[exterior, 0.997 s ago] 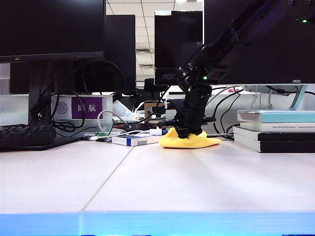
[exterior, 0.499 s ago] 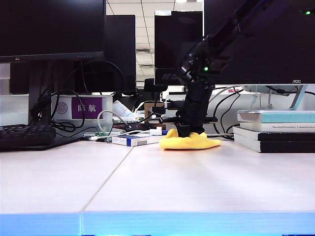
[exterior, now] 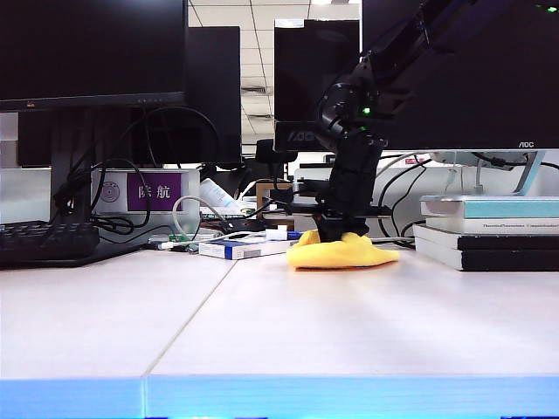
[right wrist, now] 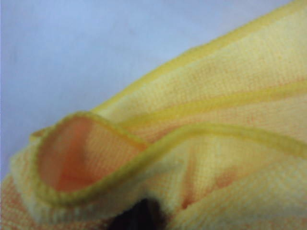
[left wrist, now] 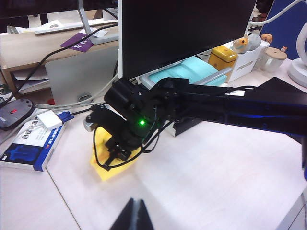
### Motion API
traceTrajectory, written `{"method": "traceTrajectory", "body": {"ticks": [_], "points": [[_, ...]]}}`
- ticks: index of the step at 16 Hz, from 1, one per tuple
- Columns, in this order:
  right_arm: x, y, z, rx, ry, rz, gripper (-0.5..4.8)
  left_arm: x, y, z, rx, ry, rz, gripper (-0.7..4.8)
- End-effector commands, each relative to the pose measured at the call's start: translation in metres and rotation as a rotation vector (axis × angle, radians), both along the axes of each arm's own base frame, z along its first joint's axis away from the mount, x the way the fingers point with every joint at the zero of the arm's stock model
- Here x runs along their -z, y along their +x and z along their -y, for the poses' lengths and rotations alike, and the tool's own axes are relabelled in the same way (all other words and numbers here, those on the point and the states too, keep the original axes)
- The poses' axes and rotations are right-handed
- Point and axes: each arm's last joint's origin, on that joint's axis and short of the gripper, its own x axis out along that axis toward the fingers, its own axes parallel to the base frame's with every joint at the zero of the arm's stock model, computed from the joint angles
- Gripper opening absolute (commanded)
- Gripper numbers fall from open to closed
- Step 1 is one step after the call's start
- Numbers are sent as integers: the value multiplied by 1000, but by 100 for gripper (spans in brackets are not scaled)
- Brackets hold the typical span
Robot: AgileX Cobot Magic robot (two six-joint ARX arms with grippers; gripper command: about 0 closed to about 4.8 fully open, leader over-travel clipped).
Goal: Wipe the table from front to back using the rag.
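The yellow rag (exterior: 342, 253) lies bunched on the pale table (exterior: 262, 332), far back near the monitors. My right gripper (exterior: 335, 232) points down into the rag's top and is shut on it. In the left wrist view the same gripper (left wrist: 115, 155) presses on the rag (left wrist: 106, 170) on the table (left wrist: 216, 182). The right wrist view is filled with folds of the rag (right wrist: 201, 143), a dark fingertip (right wrist: 141, 214) buried in them, and a strip of table (right wrist: 72, 48). My left gripper (left wrist: 135, 205) hovers shut and empty over the table, nearer the front than the rag.
Monitors stand along the back. A black keyboard (exterior: 44, 240) sits at the left and a stack of books (exterior: 489, 231) at the right. A blue and white box (exterior: 236, 249) and cables lie just left of the rag. A mouse (left wrist: 12, 112) lies beyond the box.
The right arm's wrist has lifted and tipped more upright over the rag. The rag has slid slightly right. The left gripper has not moved.
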Motion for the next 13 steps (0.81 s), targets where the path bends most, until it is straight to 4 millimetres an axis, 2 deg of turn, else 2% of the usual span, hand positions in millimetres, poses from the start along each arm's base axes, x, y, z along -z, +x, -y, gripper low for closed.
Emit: {"method": "traceTrajectory", "body": {"ticks": [1,7,13], "points": [[16,-15,-1,-22,-64,-162,-6,-4,-1,0,5,-15,15,-5],[17,-27,-14,-61,-73,-219,-6,-4,-1,0,5,-15,16,-5],[12,-43,-16,-76,-127,-334,-6,-4,-1,0,5,-14,15,-5]]}}
